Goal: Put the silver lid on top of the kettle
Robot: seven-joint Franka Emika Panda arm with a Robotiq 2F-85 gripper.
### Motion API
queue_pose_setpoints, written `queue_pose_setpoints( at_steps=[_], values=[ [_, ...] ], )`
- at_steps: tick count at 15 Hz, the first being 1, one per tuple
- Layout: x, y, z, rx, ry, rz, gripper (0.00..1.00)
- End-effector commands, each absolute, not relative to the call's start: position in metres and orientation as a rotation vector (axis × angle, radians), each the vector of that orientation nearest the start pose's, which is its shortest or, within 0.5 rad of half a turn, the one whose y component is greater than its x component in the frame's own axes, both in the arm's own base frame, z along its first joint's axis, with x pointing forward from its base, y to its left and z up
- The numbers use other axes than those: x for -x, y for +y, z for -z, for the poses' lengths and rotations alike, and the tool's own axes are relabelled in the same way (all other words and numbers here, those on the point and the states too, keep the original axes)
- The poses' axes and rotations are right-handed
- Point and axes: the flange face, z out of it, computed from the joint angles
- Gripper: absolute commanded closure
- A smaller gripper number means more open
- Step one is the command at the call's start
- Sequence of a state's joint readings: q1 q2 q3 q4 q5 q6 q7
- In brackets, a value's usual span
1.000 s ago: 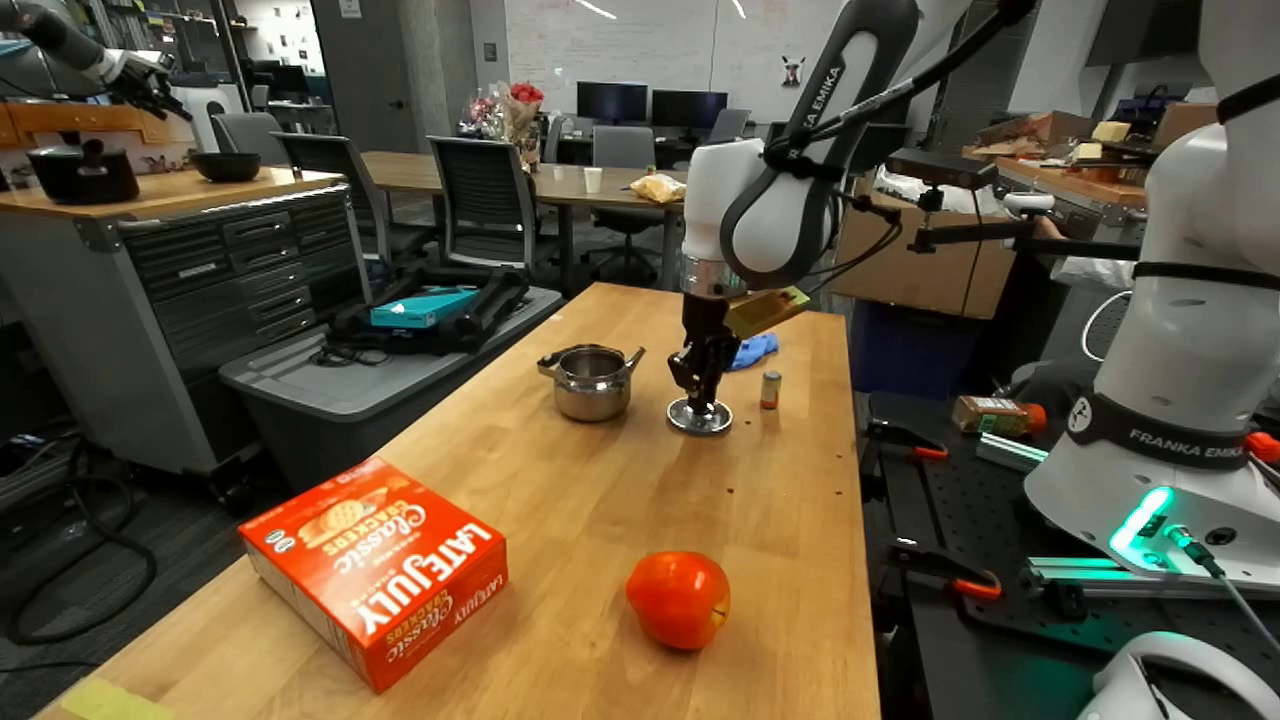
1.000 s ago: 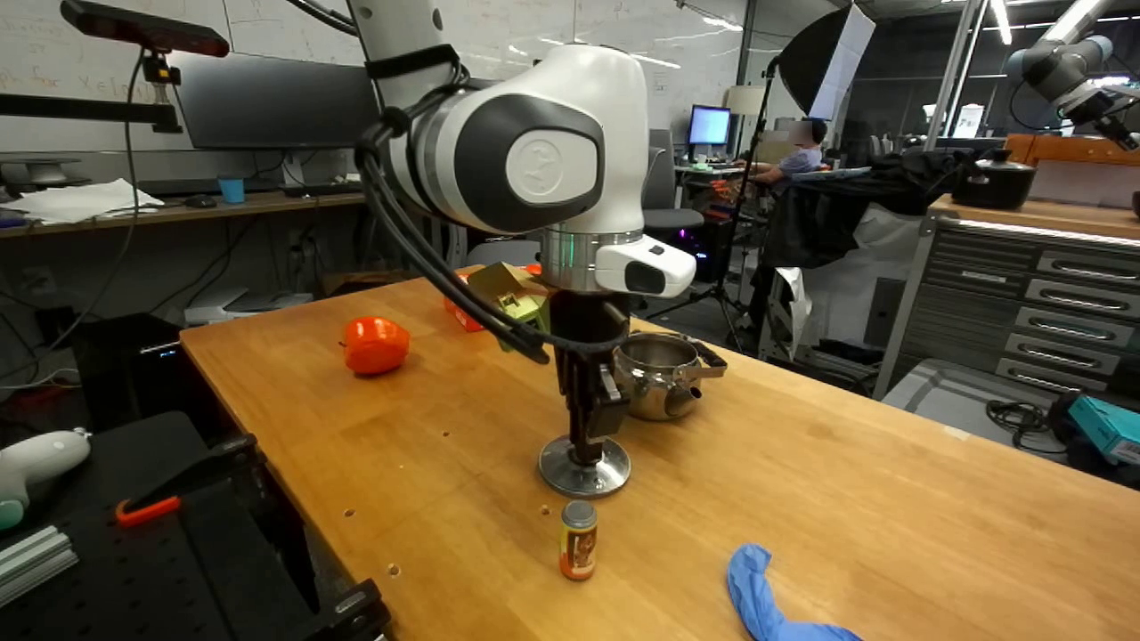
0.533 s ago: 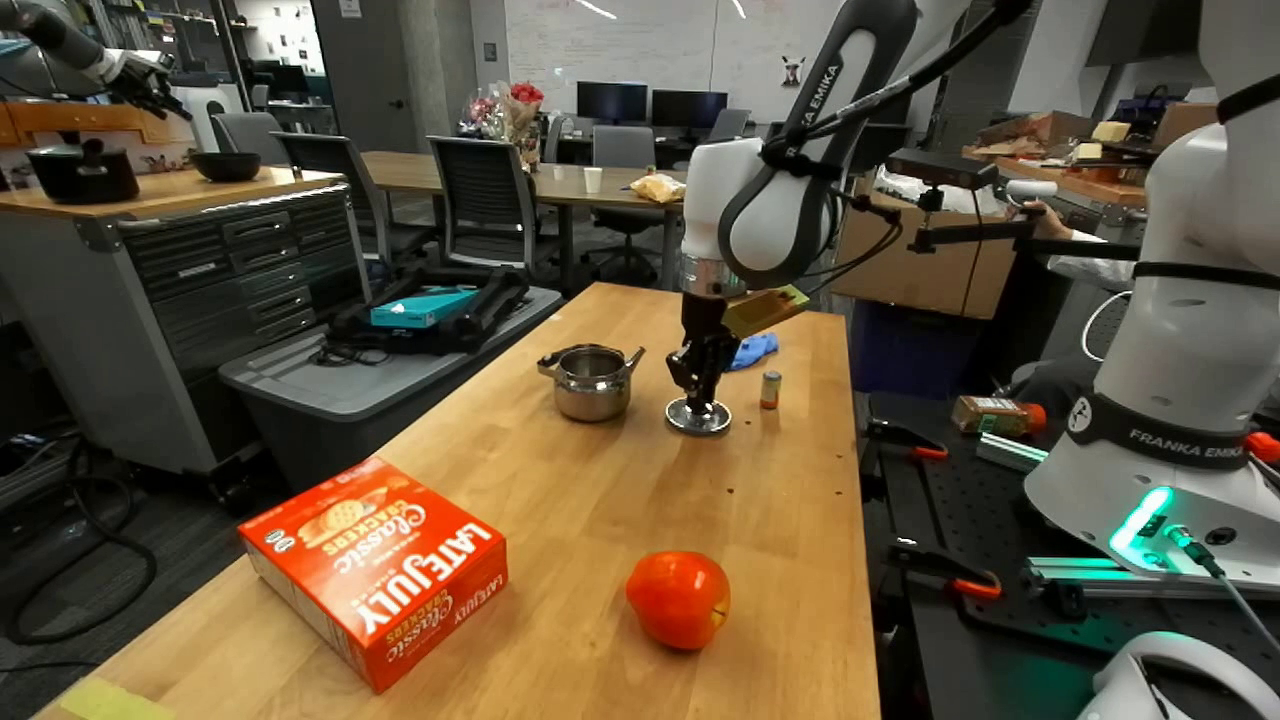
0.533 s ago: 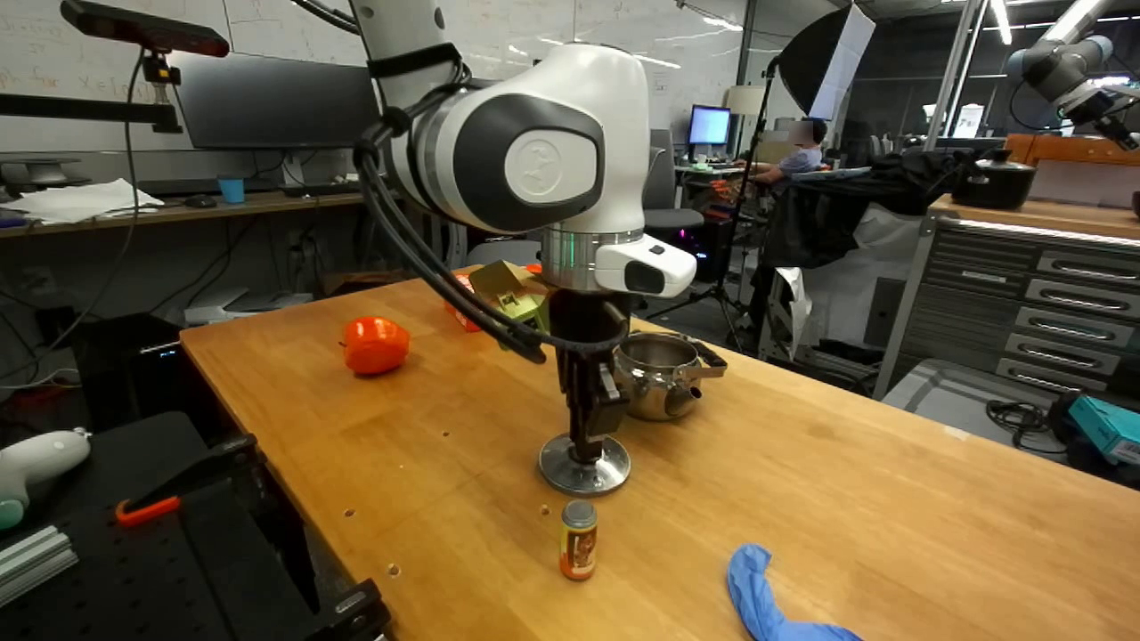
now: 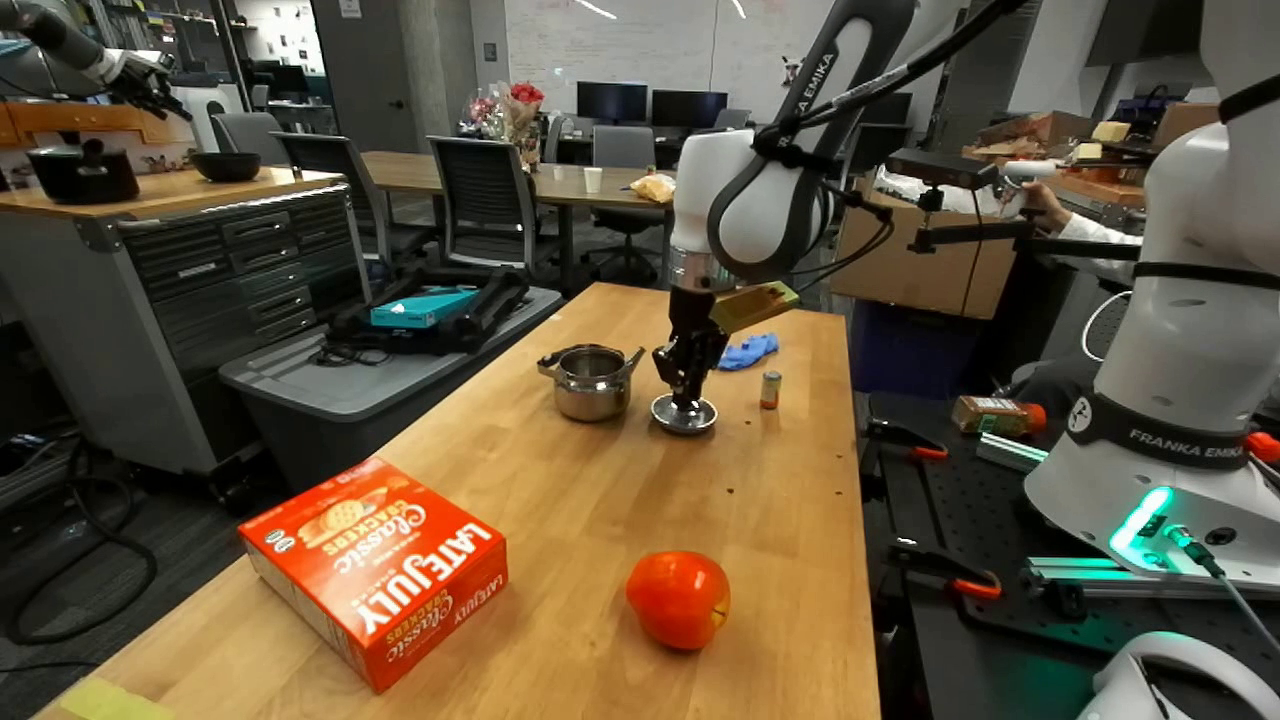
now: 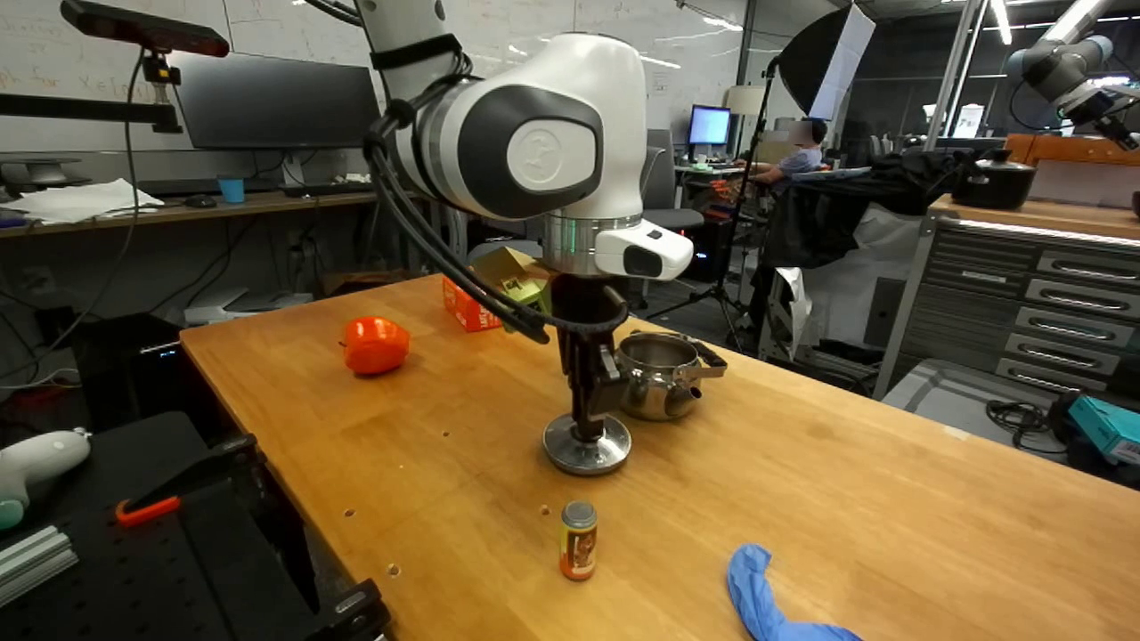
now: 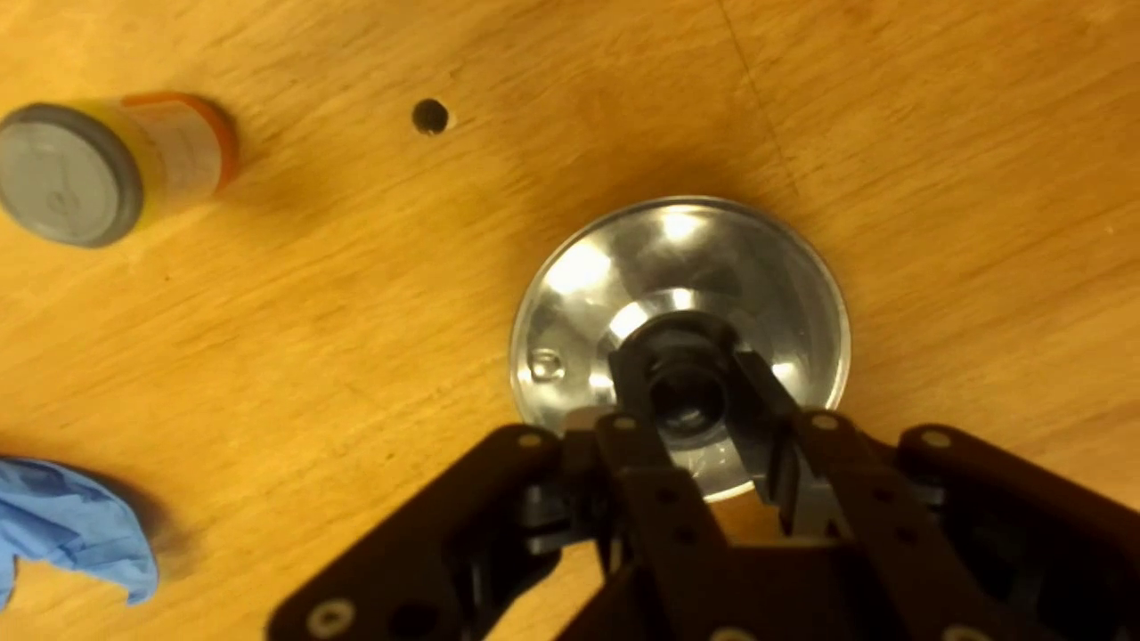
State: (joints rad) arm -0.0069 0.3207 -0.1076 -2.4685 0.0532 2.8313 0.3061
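End effector (image 7: 690, 374) gripping the silver lid (image 5: 684, 421) by its knob (image 7: 688, 402); whether it clears the counter (image 5: 590, 500) is unclear. In an exterior view the uncovered kettle (image 5: 592, 392) stands near, at the lid's ten o'clock. Grasping looks done; carrying over and lowering remain.

Box (image 5: 375, 560): LATEJULY Classic CRACKERS, on top and side
Robot base (image 5: 1175, 482): FRANKA EMIKA
Forearm (image 5: 815, 88): A EMIKA
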Motion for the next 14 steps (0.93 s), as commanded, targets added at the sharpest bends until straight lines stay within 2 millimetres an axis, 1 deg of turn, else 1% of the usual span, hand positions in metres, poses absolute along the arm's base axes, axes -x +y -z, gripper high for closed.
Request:
queue_pose_setpoints(
  at_steps=[1,9,14],
  values=[
    [-0.488,-0.053,-0.191,3.059,0.716,0.077,0.88],
    [-0.502,-0.045,-0.214,3.093,0.659,0.036,0.88],
    [-0.509,-0.046,-0.229,3.118,0.629,0.029,0.88]
  ],
)
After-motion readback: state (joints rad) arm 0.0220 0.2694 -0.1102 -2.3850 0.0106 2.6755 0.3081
